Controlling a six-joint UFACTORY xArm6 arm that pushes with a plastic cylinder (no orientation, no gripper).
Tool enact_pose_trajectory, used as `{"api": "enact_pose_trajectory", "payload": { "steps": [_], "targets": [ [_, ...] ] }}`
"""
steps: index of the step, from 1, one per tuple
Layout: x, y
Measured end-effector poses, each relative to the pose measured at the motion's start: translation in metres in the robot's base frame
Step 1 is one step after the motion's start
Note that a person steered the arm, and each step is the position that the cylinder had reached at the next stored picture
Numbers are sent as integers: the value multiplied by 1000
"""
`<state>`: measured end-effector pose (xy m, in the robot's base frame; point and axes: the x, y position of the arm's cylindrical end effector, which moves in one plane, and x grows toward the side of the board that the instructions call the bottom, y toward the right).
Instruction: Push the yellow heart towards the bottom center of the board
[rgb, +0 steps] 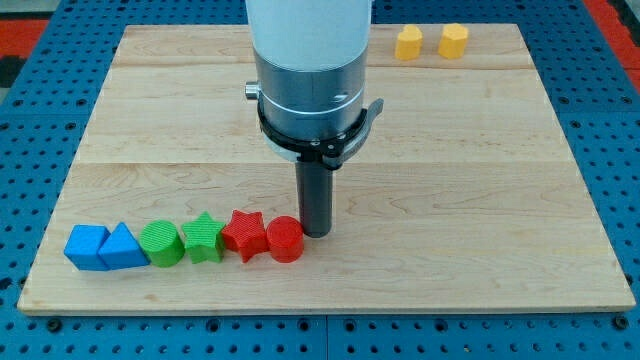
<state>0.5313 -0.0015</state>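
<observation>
Two yellow blocks sit near the board's top right edge. The left one, which looks like the yellow heart (408, 43), lies beside a yellow pentagon-like block (453, 40). My tip (316, 233) rests on the board at the lower centre, far below and to the left of the yellow heart. It stands right against the right side of a red cylinder (285, 240). The arm's wide grey body hides the board's top centre.
A row of blocks runs along the board's lower left: a blue cube (87, 247), a blue triangular block (124, 248), a green cylinder (160, 243), a green star (203, 238) and a red star (244, 234), ending at the red cylinder. The wooden board (480, 200) lies on a blue perforated table.
</observation>
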Motion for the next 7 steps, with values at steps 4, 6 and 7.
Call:
{"api": "enact_pose_trajectory", "payload": {
  "steps": [4,6,7],
  "targets": [
    [-103,255],
    [-211,346],
    [-284,325]
  ]
}}
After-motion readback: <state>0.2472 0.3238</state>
